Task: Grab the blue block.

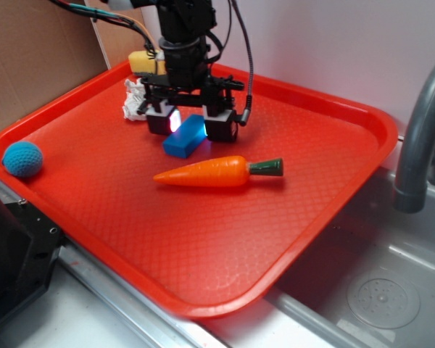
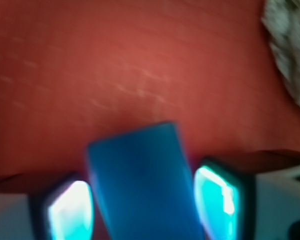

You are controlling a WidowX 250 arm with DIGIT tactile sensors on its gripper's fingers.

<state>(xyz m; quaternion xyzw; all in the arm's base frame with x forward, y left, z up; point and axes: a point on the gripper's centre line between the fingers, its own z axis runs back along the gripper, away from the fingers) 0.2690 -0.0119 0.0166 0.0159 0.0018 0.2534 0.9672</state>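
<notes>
The blue block (image 1: 183, 143) lies flat on the red tray (image 1: 203, 239), towards the tray's back. My gripper (image 1: 191, 130) is lowered over the block's far end, open, with one finger on each side. In the wrist view the block (image 2: 140, 180) fills the space between the two glowing pads (image 2: 70, 212), skewed a little. Little or no tray shows on either side of it. That view is blurred, so I cannot tell whether either pad touches the block.
An orange toy carrot (image 1: 217, 172) lies just in front of the block. A teal crocheted ball (image 1: 22, 159) sits at the tray's left edge. A white crumpled thing (image 1: 135, 99) and a yellow object (image 1: 145, 61) are behind the gripper. A sink with a grey faucet (image 1: 420, 130) is on the right.
</notes>
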